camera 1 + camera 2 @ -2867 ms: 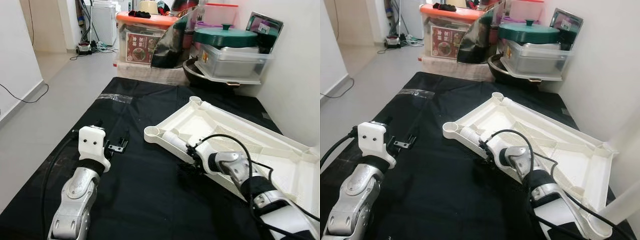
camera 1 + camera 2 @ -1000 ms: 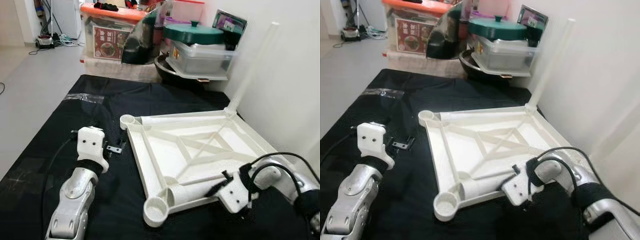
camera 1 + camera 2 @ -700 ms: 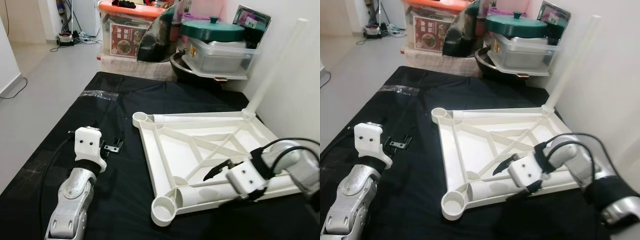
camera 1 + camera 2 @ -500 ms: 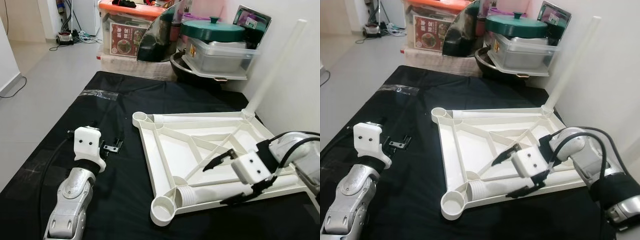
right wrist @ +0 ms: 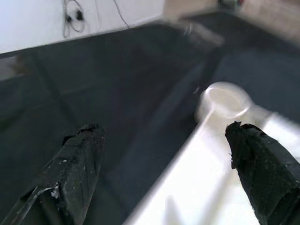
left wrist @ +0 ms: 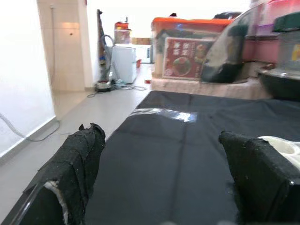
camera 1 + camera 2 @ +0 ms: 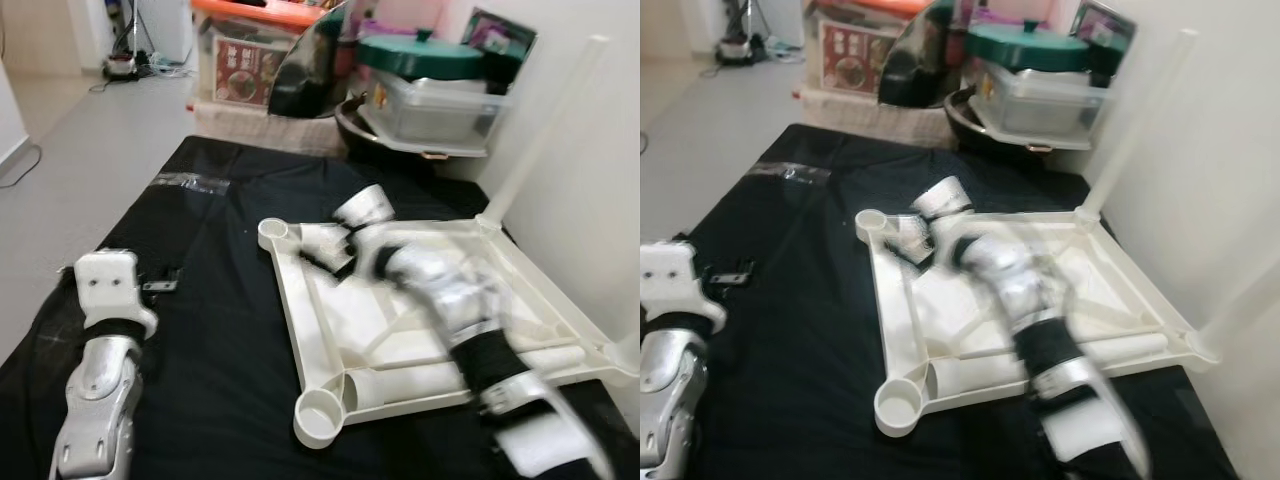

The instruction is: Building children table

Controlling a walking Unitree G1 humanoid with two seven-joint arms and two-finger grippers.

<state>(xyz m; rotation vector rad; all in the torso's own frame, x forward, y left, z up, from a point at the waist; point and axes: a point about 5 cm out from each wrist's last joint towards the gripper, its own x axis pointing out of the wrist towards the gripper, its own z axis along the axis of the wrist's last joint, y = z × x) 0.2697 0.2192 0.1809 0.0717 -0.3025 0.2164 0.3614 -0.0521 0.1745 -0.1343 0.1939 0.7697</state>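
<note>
**Upturned table top on the black mat, right arm stretched over it**

At the top of my left eye view I see an orange-lidded storage box (image 7: 262,50) with dark items on its lid, and right of it a clear tub (image 7: 440,105) carrying a green lidded pot (image 7: 430,52); what is inside the tub I cannot tell. The white table top (image 7: 420,330) lies underside up at centre right on the black mat (image 7: 210,330), one white leg (image 7: 545,125) standing upright at its far corner against the wall, another leg (image 7: 410,385) lying along its near edge beside a round socket (image 7: 320,420).

My right arm is blurred, reaching from lower right across the frame; its right end effector (image 7: 330,248) hovers near the far-left corner socket (image 5: 225,101), fingers spread wide and empty. The left end effector (image 6: 164,178) sits at lower left over bare mat, also wide open, holding nothing. A strip of clear tape (image 7: 190,182) lies on the mat further up.
</note>
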